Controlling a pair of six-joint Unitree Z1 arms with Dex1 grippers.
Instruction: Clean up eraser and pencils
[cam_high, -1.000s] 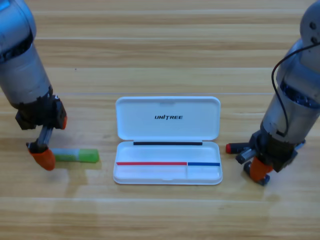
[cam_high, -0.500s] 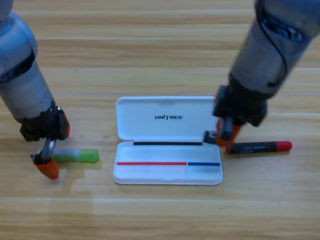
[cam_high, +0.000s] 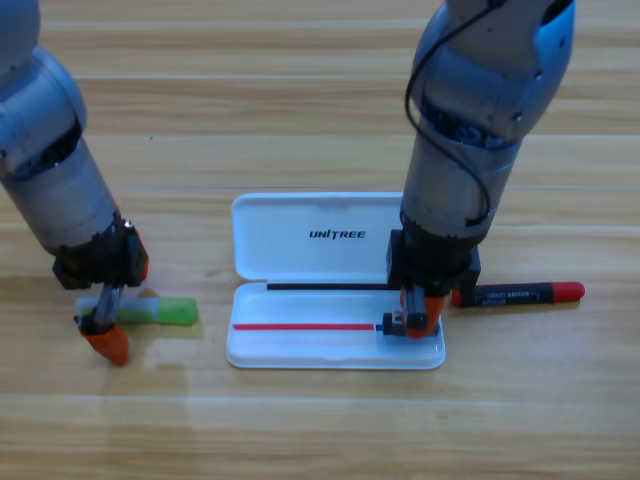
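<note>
1. High view: right gripper (cam_high: 414, 322) points down into the small right compartment of the open white plastic pencil case (cam_high: 300, 352), at about 4 o'clock of the tray. Its orange jaws clench the small black rectangular eraser (cam_high: 393, 323), which sits low over that compartment.
2. Judgement: eraser is right at the drop spot; what remains is to let go and lift straight up.
3. Black-barrelled pencil with red ends (cam_high: 520, 294) lies on the wooden table (cam_high: 320, 110) just beside the case at 3 o'clock, long axis running 9-to-3. Right arm is nearer to it.
4. Bright green pencil with a pale end (cam_high: 165, 311) lies at 9 o'clock of the case, well apart, same 9-to-3 axis.
5. Left gripper (cam_high: 103, 331) is at that pencil's pale end, tips towards 6 o'clock. Its jaws are open, not gripping.
</note>
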